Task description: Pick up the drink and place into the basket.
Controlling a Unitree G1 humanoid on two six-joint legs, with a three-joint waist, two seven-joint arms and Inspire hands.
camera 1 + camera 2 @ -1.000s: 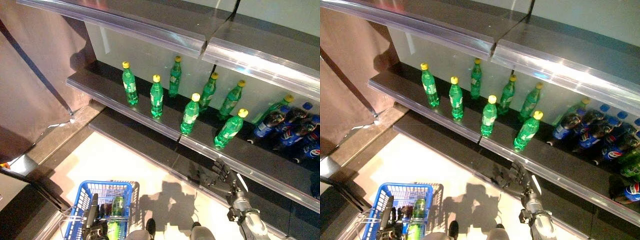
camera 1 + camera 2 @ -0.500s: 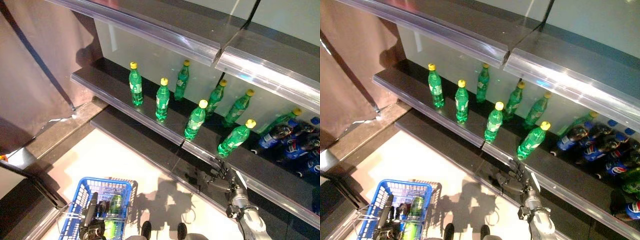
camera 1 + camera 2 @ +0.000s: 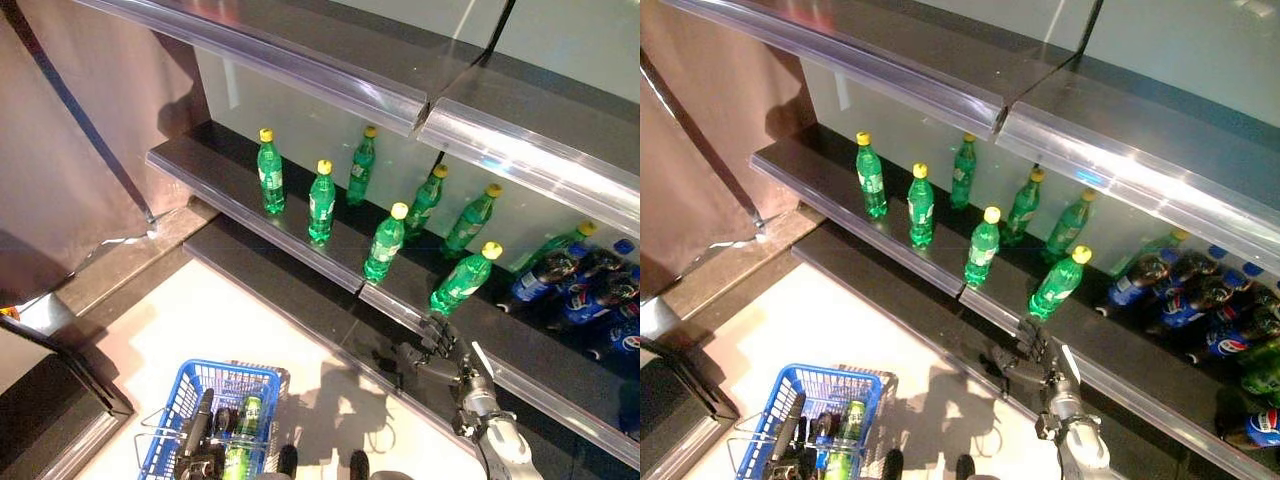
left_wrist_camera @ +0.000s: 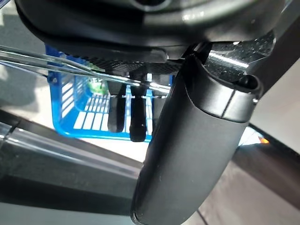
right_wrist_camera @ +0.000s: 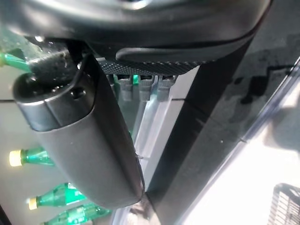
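The right hand point(image 3: 432, 345), fingers straight and empty, hovers just below the nearest green bottle point(image 3: 462, 279) on the shelf point(image 3: 300, 235). The left hand point(image 4: 197, 140) curls round the blue basket's wire handle point(image 4: 70, 68).

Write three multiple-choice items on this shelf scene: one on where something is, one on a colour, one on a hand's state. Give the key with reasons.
1. Where is the blue basket?
A. On the top shelf
B. Low at the robot's left, over the floor
C. Among the dark blue-labelled bottles

2. What colour are the caps of the green bottles?
A. Yellow
B. Red
C. White

3. What is the right hand doing?
A. Curled round a bottle
B. Resting inside the basket
C. Open, holding nothing, just below the shelf edge

Key: 1 B, it shows at the eye views' lower left with the left hand at its wire handle. 2 A, every green bottle has a yellow top. 3 C, its fingers are straight with no bottle between them.
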